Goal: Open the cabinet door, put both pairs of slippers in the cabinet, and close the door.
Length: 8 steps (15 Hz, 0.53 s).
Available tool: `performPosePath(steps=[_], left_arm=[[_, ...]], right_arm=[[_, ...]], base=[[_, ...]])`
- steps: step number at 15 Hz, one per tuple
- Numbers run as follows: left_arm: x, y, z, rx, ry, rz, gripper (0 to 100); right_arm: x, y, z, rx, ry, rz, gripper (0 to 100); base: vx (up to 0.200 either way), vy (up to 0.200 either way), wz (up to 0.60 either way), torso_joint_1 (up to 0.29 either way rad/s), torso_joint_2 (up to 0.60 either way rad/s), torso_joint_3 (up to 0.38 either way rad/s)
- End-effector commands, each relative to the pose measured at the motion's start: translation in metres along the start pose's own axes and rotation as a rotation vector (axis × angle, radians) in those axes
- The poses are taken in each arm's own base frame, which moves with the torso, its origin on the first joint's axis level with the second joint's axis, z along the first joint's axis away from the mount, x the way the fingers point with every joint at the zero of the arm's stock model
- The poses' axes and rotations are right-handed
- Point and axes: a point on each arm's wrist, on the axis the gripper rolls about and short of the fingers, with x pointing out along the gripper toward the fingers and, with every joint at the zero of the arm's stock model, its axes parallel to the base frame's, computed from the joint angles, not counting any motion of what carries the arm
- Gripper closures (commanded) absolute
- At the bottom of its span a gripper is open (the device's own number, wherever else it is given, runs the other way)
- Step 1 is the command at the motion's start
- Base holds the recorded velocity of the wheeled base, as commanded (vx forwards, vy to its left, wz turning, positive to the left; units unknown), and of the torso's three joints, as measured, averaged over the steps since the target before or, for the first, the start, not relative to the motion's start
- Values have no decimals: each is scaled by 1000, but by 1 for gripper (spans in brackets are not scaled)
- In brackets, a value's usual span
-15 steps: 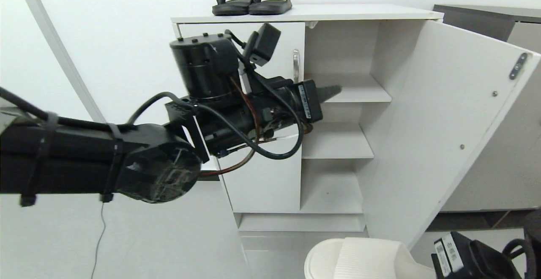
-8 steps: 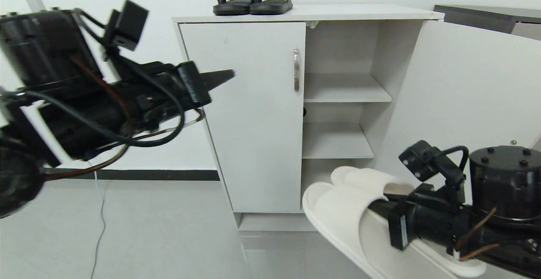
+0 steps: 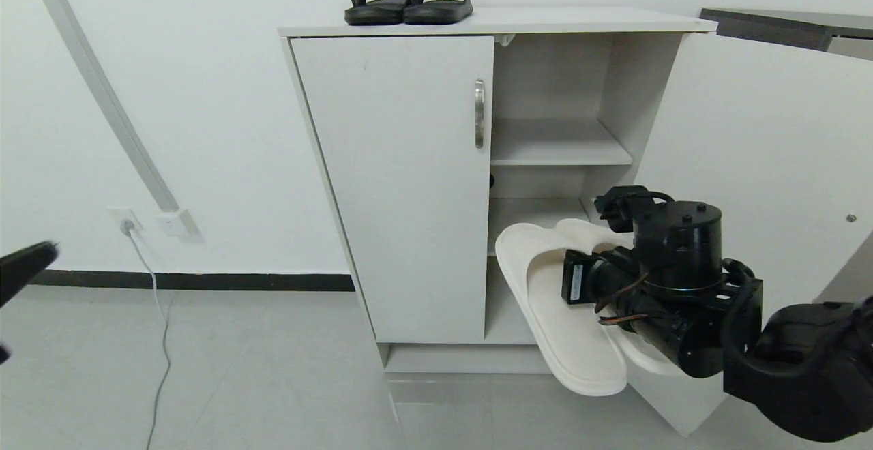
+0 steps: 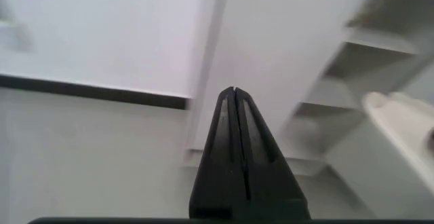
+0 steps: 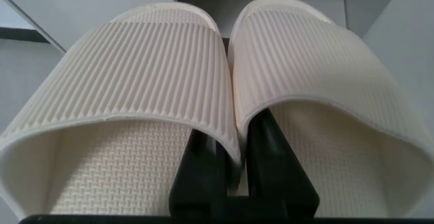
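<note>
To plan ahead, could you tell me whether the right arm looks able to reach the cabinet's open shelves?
Probably yes: the right door stands wide open, and the right claw, shut on the white slippers, is just before the shelves.

The head camera faces the cabinet point(image 3: 389, 184) from in front, and both wrist cameras (on the arms) look toward it.

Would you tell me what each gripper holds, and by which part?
Right gripper pinches the white slippers by their adjoining strap edges; left gripper holds nothing.
</note>
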Motion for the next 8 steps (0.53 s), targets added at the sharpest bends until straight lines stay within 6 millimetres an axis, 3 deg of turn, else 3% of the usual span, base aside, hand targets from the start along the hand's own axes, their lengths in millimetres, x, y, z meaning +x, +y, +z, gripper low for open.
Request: performPosePath(steps=[1, 4, 8], left_arm=[[-63, 30, -59, 57, -45, 181, 100], [-78, 37, -105, 56, -69, 357, 100], [-81, 41, -146, 78, -47, 398, 100]], right_arm=[[9, 2, -11, -20, 31, -9, 100], [8, 1, -13, -23, 38, -11, 100], [10, 1, -16, -28, 47, -14, 100]], base=[[0, 0, 0, 0, 0, 0], [0, 0, 0, 0, 0, 0], [0, 0, 0, 0, 0, 0]])
